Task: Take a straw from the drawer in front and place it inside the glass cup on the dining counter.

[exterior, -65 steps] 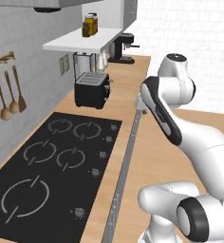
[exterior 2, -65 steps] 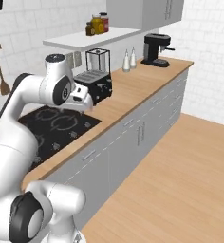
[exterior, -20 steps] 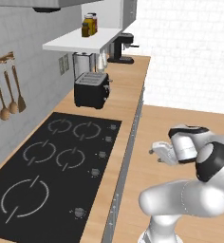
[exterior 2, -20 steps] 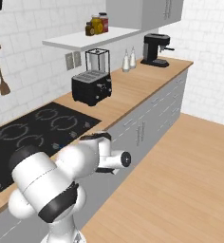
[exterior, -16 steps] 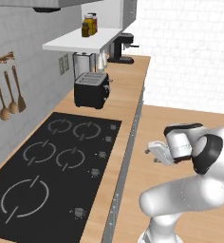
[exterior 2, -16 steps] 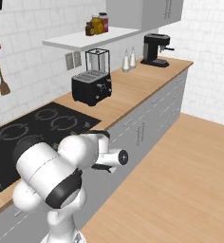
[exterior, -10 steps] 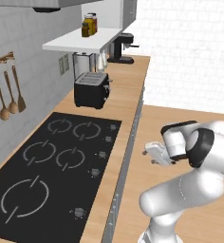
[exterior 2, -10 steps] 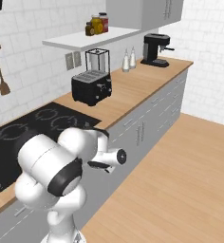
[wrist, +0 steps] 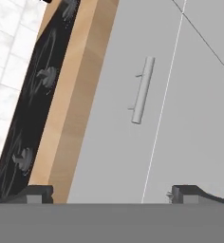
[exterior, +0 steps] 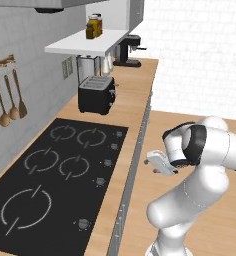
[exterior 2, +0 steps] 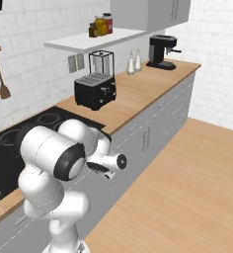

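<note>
From the hand view we get something the base views don't give us: a close look at a grey drawer [wrist: 133, 118] front with its bar handle [wrist: 142, 90], plus the wooden counter [wrist: 80, 90] edge and the black cooktop [wrist: 33, 95] with its knobs running along one side. The whole picture is rolled, so the counter edge runs diagonally. Our gripper [wrist: 114, 192] has its two tips far apart at the bottom corners, so the jaws are spread wide with nothing between them, and the handle sits ahead, well apart from the tips. The left base view gives us the cooktop from above, the toaster [exterior: 96, 94] behind it, the spoons [exterior: 7, 102] on the wall and the coffee machine [exterior: 127, 50] at the far end. The right base view adds the row of grey cabinet fronts under the counter, the blender [exterior 2: 101, 63] and two shakers [exterior 2: 134, 62]. Our arm is folded low beside the counter, elbow up, with the gripper [exterior: 159, 163] pointed at the cabinet fronts just under the counter edge.
</note>
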You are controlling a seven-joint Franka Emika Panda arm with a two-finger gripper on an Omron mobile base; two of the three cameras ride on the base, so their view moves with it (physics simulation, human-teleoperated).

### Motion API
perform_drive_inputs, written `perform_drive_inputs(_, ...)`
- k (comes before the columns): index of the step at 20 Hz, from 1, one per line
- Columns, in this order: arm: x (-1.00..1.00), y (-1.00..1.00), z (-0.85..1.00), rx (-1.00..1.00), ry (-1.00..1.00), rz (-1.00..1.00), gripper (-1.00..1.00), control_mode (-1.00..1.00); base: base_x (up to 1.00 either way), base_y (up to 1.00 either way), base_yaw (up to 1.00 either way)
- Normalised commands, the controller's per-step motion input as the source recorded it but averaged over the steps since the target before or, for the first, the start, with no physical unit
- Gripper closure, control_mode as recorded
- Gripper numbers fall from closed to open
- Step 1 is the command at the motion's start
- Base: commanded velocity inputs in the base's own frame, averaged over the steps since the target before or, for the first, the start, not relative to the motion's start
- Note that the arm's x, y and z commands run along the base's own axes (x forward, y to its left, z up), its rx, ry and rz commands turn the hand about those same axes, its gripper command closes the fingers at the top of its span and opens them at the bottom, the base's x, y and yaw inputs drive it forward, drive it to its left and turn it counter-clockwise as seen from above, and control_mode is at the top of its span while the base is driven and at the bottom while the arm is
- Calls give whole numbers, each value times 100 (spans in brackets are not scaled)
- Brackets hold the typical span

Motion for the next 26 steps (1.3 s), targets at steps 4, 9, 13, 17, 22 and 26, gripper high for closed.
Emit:
perform_drive_inputs(4,16,4,-10,8,0,1,-100,-100,0,0,0)
perform_drive_inputs(9,21,0,-15,11,0,10,-100,-100,0,0,0)
perform_drive_inputs(13,26,0,-14,13,-1,9,-100,-100,0,0,0)
perform_drive_inputs(17,28,0,-14,11,0,13,-100,-100,0,0,0)
perform_drive_inputs(22,25,-4,-13,13,0,17,-100,-100,0,0,0)
perform_drive_inputs(26,28,0,-21,12,0,10,-100,-100,0,0,0)
